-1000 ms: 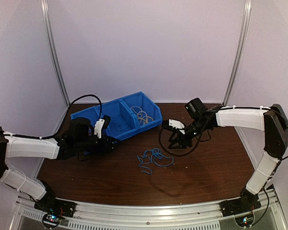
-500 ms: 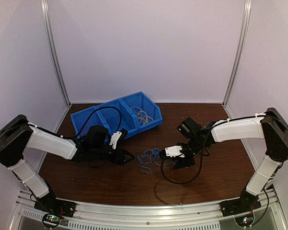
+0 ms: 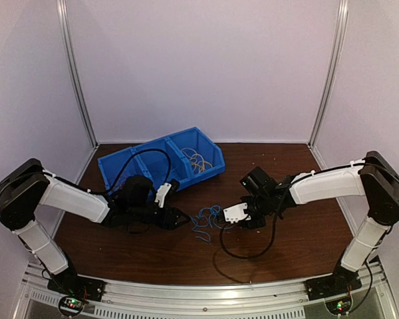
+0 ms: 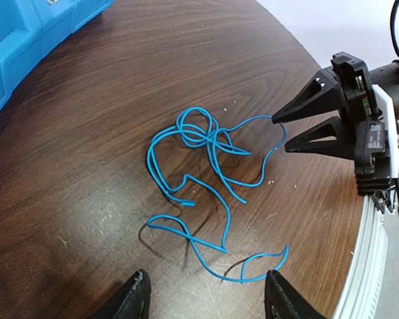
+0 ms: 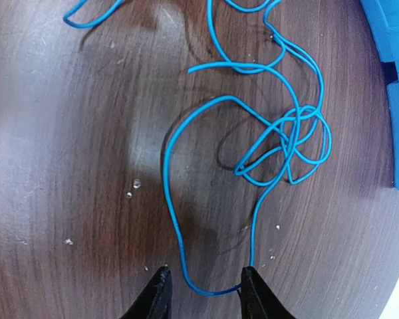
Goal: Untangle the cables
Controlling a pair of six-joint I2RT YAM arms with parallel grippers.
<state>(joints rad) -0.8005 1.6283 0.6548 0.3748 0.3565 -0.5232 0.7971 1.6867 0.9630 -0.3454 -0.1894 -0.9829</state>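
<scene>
Cables (image 4: 198, 131) — one loop lies between tips of right tool (image 5: 205, 284).

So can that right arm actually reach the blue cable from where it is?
Probably yes. The right gripper has its jaws open around a loop end of the blue cable, and nothing blocks it. The wire is very thin, though, so a clean pinch is less sure.

- The cable (image 4: 199, 133) on the table is showing a uniform bright blue.
- The table (image 5: 66, 166) is displaying a dark brown wood-grain pattern with scattered pale specks.
- The bin (image 4: 13, 46) is appearing solid blue.
- The wires (image 3: 199, 160) inside it are reading as pale cream.
- The left gripper (image 4: 206, 296) and the right gripper (image 4: 280, 134) are showing black fingers.
</scene>
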